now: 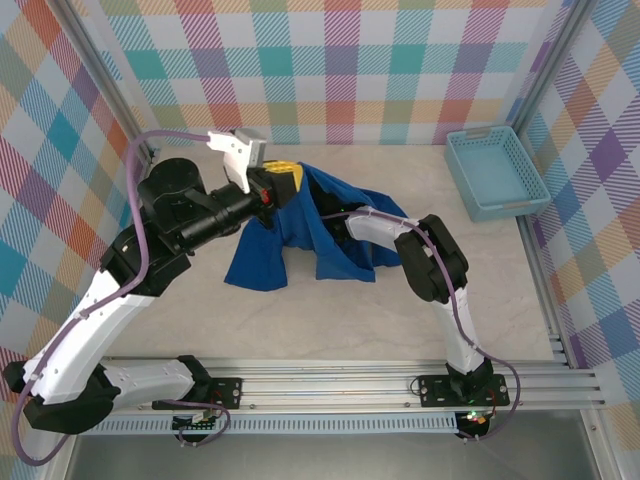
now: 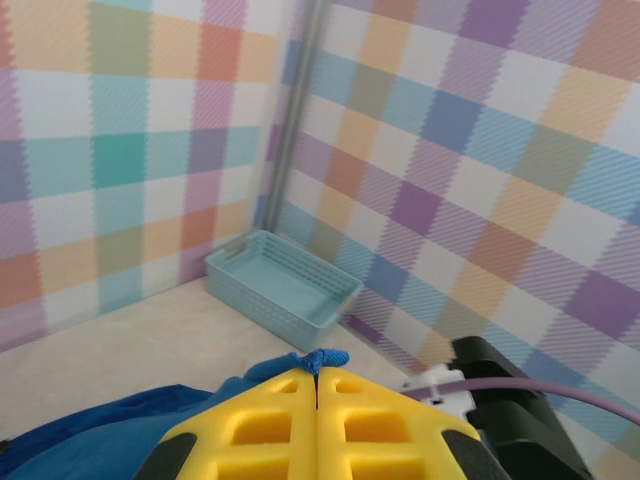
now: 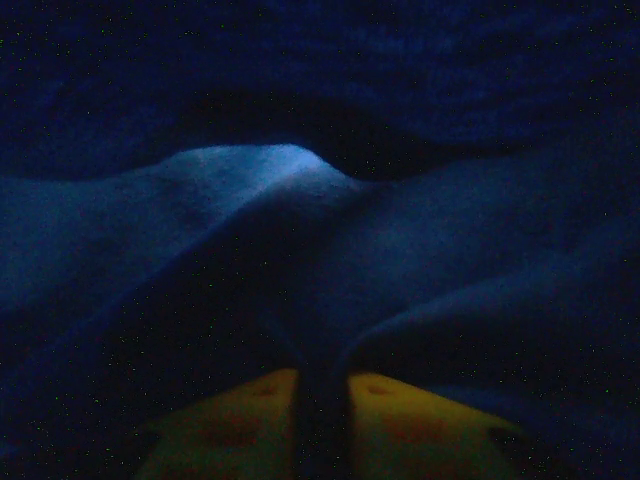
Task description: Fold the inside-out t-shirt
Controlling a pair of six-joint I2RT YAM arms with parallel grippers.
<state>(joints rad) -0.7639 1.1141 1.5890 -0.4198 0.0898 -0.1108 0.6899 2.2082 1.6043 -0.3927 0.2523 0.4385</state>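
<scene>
While the left gripper (image 2: 318, 375) pinches the lifted inside-out t-shirt (image 1: 260, 265) and the right gripper is still closing on it, a thin fold may slip free.

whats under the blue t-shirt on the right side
The right arm's fingers, closing on a fold of the t-shirt in the dark. From above the cloth covers them, and whatever else lies beneath is hidden.
</scene>
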